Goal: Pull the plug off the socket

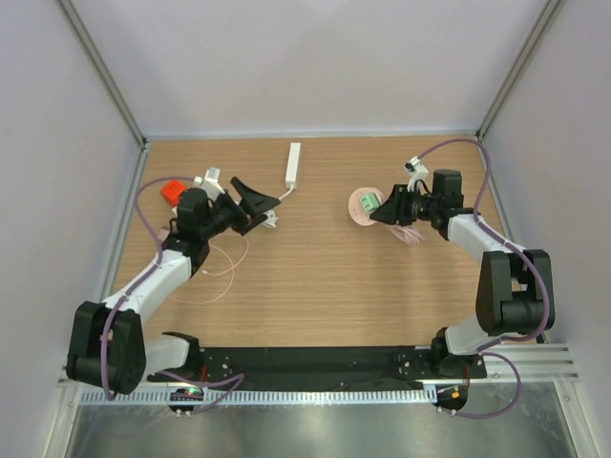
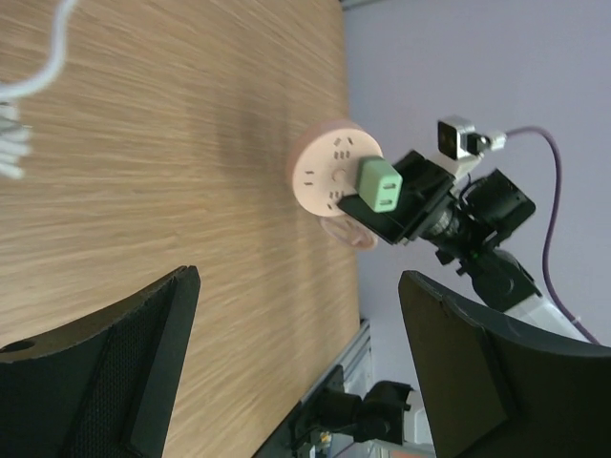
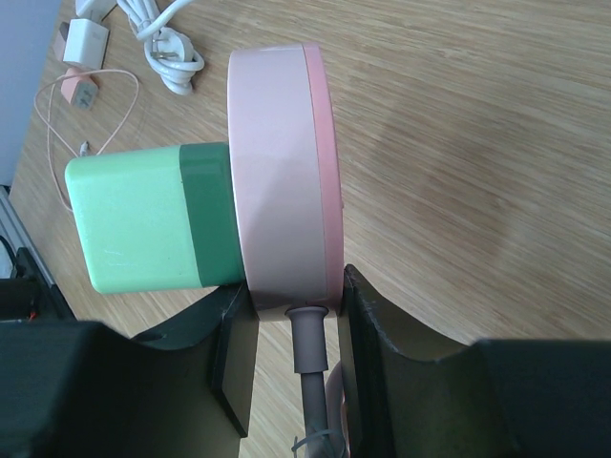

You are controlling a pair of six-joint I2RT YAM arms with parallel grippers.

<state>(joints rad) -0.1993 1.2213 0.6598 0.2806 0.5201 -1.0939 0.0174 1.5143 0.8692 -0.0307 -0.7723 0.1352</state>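
A round pink socket is tilted up off the wooden table, with a green plug stuck in its face. My right gripper is shut on the socket's rim beside its grey cord. In the right wrist view the gripper clamps the socket front and back, and the plug juts out to the left. My left gripper is open and empty, well to the left of the socket. In the left wrist view the gripper faces the socket and plug from a distance.
A white power strip lies at the back centre. A red block and a white charger sit at the back left. A thin pink cable loops beside the left arm. A coiled white cord lies by the left gripper.
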